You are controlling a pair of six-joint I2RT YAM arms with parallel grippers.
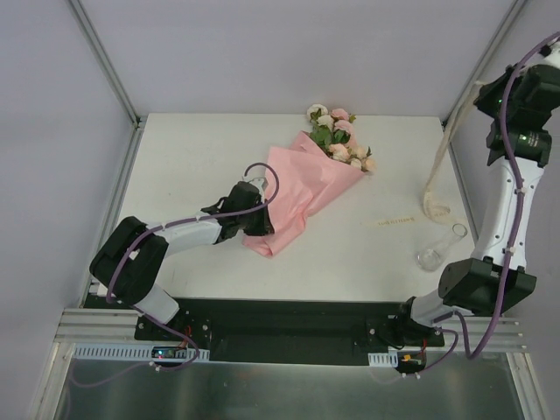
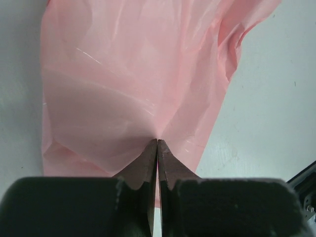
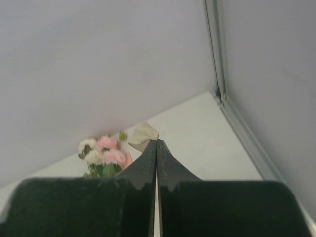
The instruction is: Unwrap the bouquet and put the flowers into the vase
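Bouquet [image 1: 306, 179] unwrapping is under way: my left gripper [image 2: 157, 140] seems to pinch the pink paper [image 2: 133, 84], my right gripper [image 3: 157, 141] clamps the cream ribbon [image 1: 430, 197]; next, peel the paper open.

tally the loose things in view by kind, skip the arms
bouquet in pink paper: 1
glass vase: 1
cream ribbon: 1
small cream strip: 1
total: 4

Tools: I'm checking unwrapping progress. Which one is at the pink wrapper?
The left tool, shut, its tips against the bouquet's pink wrapper near the narrow end; the right tool is raised by the right wall.
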